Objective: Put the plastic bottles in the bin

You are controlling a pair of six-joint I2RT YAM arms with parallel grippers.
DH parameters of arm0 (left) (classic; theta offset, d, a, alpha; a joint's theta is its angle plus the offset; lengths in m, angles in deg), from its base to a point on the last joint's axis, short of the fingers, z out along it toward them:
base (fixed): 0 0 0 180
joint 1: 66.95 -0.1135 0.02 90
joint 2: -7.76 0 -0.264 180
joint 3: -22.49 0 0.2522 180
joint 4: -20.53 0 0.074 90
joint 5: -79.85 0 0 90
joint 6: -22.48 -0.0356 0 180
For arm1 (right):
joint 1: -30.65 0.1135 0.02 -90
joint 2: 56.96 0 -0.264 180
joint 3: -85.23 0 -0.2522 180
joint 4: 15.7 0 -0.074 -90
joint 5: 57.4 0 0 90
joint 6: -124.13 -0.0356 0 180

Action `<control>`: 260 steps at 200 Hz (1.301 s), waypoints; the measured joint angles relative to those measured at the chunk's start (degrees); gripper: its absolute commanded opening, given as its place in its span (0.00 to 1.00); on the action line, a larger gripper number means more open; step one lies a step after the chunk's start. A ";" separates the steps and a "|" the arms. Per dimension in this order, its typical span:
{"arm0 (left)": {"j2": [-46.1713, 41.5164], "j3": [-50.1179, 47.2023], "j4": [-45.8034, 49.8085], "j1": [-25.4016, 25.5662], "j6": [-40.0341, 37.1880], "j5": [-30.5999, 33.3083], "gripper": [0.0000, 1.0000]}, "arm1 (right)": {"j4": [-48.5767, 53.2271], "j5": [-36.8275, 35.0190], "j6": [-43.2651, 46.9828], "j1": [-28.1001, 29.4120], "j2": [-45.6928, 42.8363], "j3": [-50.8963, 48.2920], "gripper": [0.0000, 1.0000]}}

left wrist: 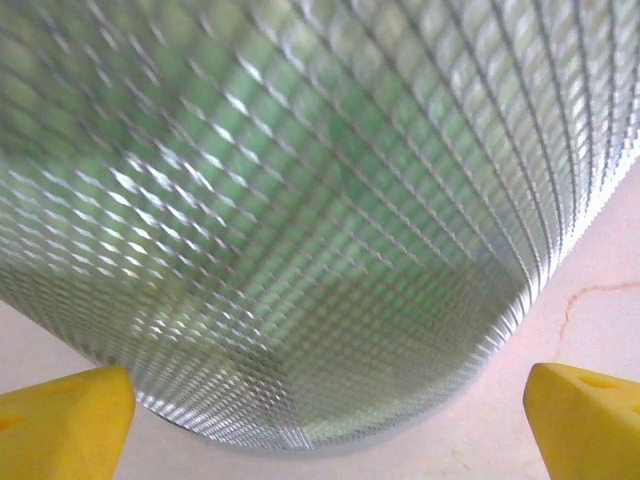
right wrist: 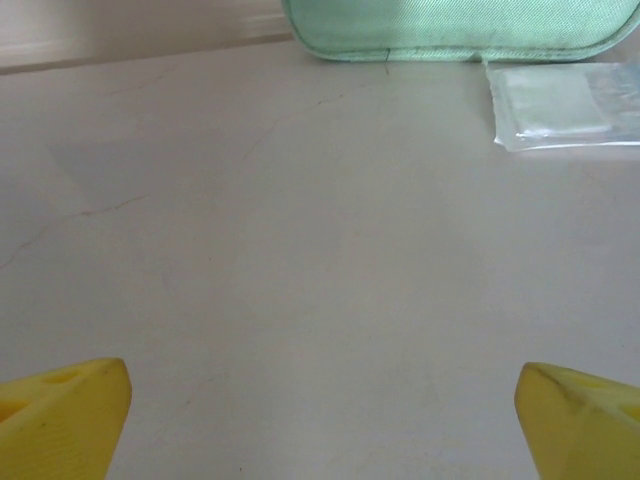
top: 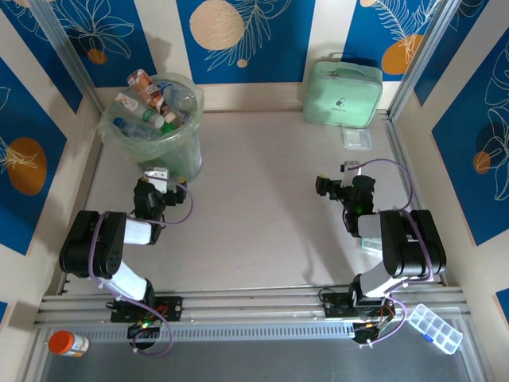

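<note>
The bin (top: pixel 151 135) is a round pale-green translucent bucket with a clear bag liner, standing at the far left of the table. The plastic bottles (top: pixel 159 102) are piled inside it up to the rim, clear, green and red-orange labelled. My left gripper (top: pixel 157 173) hangs just in front of the bin's base. In the left wrist view the ribbed bin wall (left wrist: pixel 300 200) stands close ahead, and my left gripper (left wrist: pixel 325 420) is open and empty. My right gripper (top: pixel 352 169) hovers over bare table at mid-right. It (right wrist: pixel 320 420) is open with nothing between its yellow fingertips (right wrist: pixel 60 420).
A mint-green zippered case (top: pixel 342 91) leans at the back right wall, with a clear flat packet (top: pixel 357 137) in front of it; both appear ahead in the right wrist view (right wrist: pixel 450 25), (right wrist: pixel 560 105). An orange-capped jar (top: pixel 67 344) and a clear compartment box (top: pixel 436 326) lie beyond the near rail.
</note>
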 measured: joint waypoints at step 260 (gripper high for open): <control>0.00 -0.04 2.03 -0.52 -0.87 -3.43 0.99 | 1.20 3.69 0.46 -0.52 0.00 0.13 0.99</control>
